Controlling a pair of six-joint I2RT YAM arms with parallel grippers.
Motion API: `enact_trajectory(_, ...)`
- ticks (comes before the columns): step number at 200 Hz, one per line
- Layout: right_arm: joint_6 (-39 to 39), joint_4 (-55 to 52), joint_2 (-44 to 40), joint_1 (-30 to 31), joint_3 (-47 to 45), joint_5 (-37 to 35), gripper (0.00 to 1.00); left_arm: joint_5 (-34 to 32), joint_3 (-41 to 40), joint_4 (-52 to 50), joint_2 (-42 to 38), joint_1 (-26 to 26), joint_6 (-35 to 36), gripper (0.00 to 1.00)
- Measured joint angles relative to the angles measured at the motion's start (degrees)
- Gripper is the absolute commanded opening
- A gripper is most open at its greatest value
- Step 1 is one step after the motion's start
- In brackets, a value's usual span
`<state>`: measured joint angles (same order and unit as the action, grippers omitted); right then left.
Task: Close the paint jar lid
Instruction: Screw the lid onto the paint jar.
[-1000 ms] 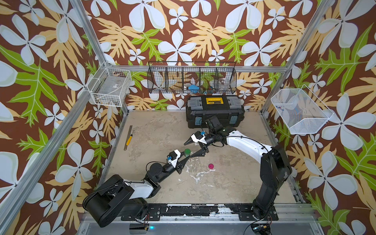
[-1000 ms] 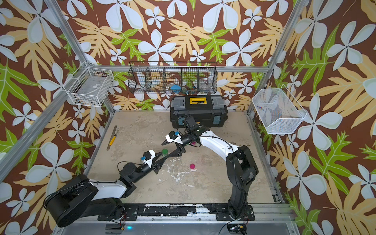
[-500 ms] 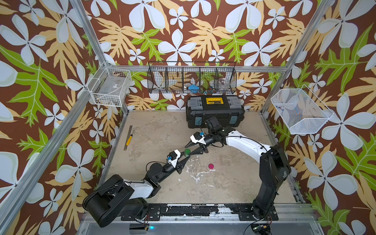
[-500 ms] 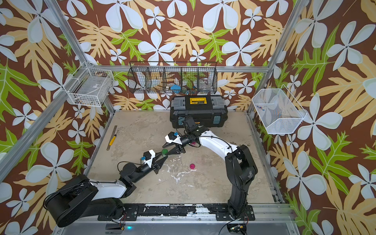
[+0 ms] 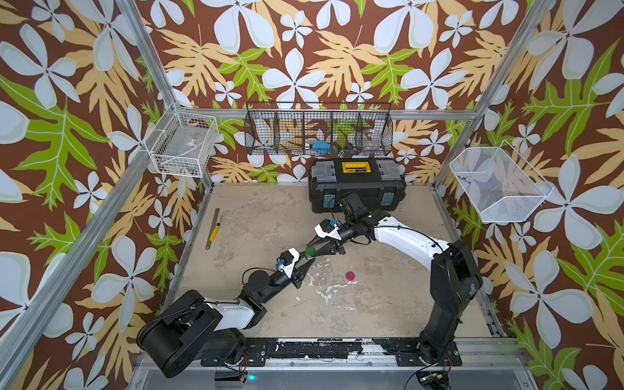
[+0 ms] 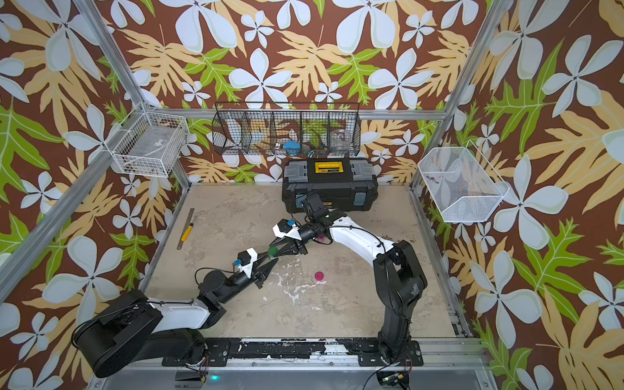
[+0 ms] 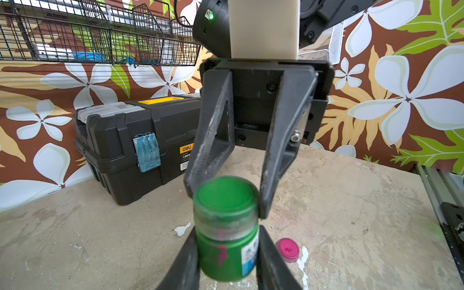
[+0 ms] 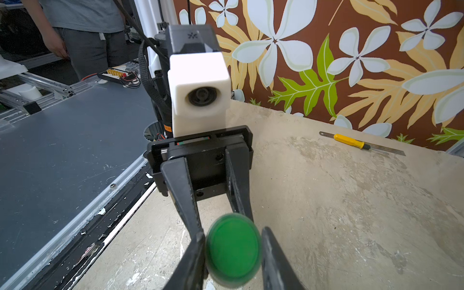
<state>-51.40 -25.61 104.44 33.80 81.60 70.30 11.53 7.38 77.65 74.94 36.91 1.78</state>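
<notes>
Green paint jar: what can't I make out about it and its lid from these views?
- Lid seating: left wrist view, seam under the green lid is blurred; cannot tell if closed.
- Paint jar label: same view, blurred, partly behind the left gripper.
- Jar body: right wrist view, hidden behind the lid.
- Both top views: jar too small; only a green spot shows.

Green paint jar (image 6: 272, 251), pink lid (image 6: 319, 276); black toolbox (image 6: 331, 189)

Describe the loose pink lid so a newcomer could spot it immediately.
Start at the black toolbox against the back wall. Come straight forward across the tabletop, past the green paint jar: the pink lid lies flat beside white paint smears. Unlike the jar, it is a low magenta disc that nothing grips.
</notes>
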Motion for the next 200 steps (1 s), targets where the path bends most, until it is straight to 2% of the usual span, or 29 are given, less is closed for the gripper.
enact_trajectory(38,7.32,6.12,-3.45,1.11,-4.28,-4.81,0.14,0.11,-0.04,-0.5,-0.04,0.0,0.0,0.12)
enact_trajectory(86,22.91,19.3,-9.77,4.2,-12.37,-15.56,0.11,-0.79,-0.07,-0.52,-0.15,-0.04,-0.22,0.12)
enact_trajectory(121,35.56,25.2,-14.29,8.02,-16.83,-29.18,0.07,-2.38,-0.15,-0.5,-0.35,-0.09,-0.55,0.12)
enact_trajectory(150,45.33,28.74,-17.97,11.69,-21.03,-41.48,0.08,-2.43,-0.15,-0.81,-0.31,-0.09,-0.63,0.12)
enact_trajectory(200,55.17,33.03,-23.91,19.63,-27.26,-62.64,0.06,-0.44,-0.15,-0.39,-0.31,-0.02,-0.28,0.12)
